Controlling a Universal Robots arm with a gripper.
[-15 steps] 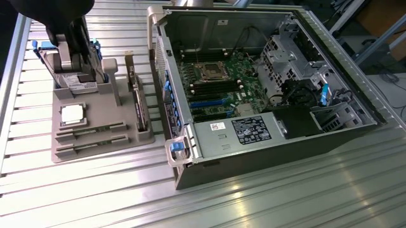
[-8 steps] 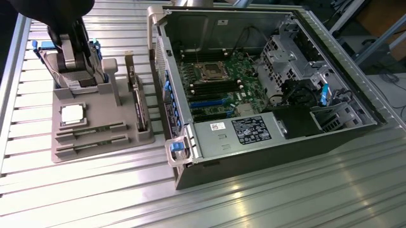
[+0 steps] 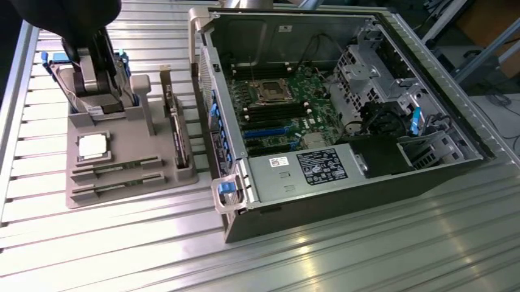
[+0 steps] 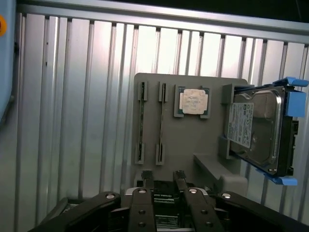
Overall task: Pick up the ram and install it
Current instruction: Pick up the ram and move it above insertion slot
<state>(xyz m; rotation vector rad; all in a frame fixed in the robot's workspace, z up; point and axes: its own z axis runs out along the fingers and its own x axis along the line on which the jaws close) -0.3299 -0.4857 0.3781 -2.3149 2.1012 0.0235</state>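
End effector [image 4: 163, 186] has its fingers spread with nothing between them, sitting at the edge of the gray parts tray [image 4: 212, 87]. The ram stick [image 4: 161, 121] stands on edge in its holder just beside the processor chip [image 4: 194, 102], with a second ram stick [image 4: 141, 121] next to it. Neither has been picked up yet, and the open computer case [image 3: 341, 182] is well apart. I'd guess the ram is light and stiff but thin and easy to crack, so pinch the flat faces near the middle of the top edge.
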